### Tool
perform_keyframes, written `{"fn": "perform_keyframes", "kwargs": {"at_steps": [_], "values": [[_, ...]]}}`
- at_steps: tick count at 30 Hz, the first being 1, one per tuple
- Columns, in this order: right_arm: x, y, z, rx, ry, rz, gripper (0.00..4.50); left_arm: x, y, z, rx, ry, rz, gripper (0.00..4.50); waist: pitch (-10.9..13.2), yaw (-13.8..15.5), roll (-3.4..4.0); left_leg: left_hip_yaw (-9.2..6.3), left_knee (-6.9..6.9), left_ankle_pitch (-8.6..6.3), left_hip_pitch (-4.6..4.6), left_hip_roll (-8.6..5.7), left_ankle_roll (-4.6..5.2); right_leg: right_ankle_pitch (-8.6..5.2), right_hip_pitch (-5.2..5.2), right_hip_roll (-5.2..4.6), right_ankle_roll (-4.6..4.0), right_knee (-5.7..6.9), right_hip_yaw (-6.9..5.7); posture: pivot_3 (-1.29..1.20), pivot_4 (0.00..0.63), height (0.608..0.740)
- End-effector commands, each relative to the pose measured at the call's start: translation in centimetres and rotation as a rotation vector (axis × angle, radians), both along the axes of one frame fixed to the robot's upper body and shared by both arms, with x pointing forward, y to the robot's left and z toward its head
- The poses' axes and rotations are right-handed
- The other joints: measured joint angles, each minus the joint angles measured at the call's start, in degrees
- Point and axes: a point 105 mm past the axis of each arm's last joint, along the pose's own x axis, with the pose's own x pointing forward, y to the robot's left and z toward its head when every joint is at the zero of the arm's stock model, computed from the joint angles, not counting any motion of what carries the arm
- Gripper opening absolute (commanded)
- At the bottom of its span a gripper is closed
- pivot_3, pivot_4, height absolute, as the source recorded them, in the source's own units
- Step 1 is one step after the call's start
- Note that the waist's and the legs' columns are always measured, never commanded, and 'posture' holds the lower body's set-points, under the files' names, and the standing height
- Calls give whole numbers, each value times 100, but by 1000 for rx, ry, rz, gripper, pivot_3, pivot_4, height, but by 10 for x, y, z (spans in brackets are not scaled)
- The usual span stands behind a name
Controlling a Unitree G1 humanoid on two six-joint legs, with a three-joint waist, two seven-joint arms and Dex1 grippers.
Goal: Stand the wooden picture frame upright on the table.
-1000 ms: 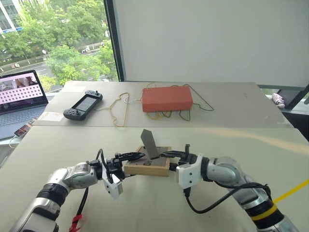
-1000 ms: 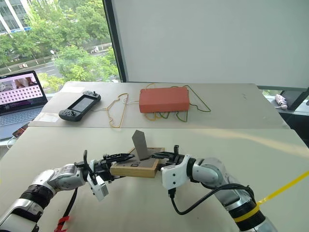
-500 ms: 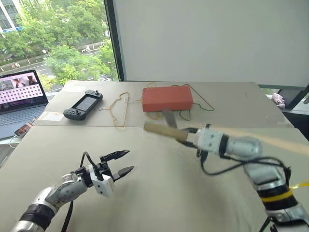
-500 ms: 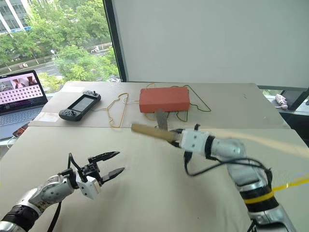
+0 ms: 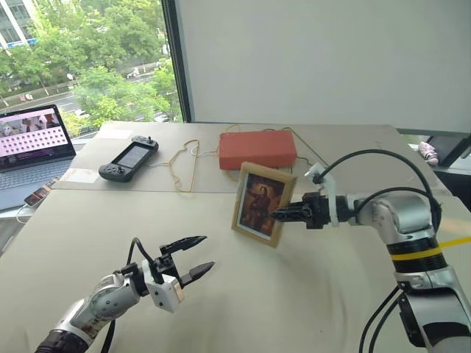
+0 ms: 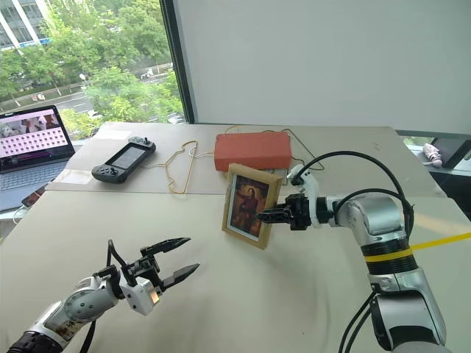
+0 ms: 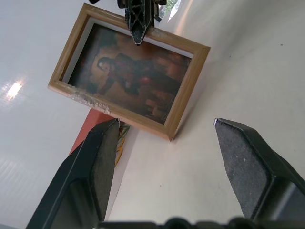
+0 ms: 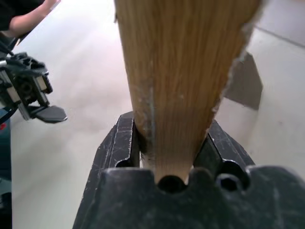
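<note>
The wooden picture frame (image 5: pixel 261 203) is upright near the middle of the table (image 5: pixel 294 309), its dark portrait facing me. My right gripper (image 5: pixel 277 215) is shut on the frame's right edge, and its fingers (image 8: pixel 125 143) clamp the light wood on both sides. The grey fold-out stand (image 8: pixel 245 86) sticks out behind the frame. I cannot tell whether the frame's lower edge touches the table. My left gripper (image 5: pixel 207 252) hovers open and empty to the front left, well apart from the frame (image 7: pixel 131 81).
At the back, an orange-red box (image 5: pixel 257 149) lies on a tangle of yellow and green clothes hangers. A black handheld game console (image 5: pixel 127 162) and an open laptop (image 5: pixel 29 147) sit at the back left. A person's arm (image 8: pixel 28 14) shows off to the side.
The frame lay face down between both grippers. The right gripper lifted it, rolled it upright and carried it right and farther away. The left gripper let go and drew back.
</note>
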Motion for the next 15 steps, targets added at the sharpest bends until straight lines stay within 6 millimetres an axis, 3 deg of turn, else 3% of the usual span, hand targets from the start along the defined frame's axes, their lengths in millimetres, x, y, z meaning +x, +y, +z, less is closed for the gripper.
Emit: {"fn": "perform_keyframes", "kwargs": {"at_steps": [1,5,12,15], "values": [[-4,-10,-24,-49,31,-21,1510,1,-2,13,-27,-40,-6,3421,-1,0,0,0,0,0,1,0,0,0,0,0,0,0,0,0,150,740],[-7,-11,-29,-35,47,-36,1510,1,-2,12,-19,-37,-12,3421,-2,-10,1,0,2,0,7,1,0,0,5,0,0,0,1,0,150,740],[-9,-17,-20,-7,43,-75,3812,3,-2,11,-17,-33,-16,3448,-1,7,1,-1,3,0,-9,-1,-1,0,-6,0,0,3,1,0,150,740],[-16,-23,-10,21,47,-72,3812,3,-3,11,-16,-35,-19,3448,-1,7,1,-2,2,0,-8,0,0,0,-7,0,0,2,0,0,150,740]]}}
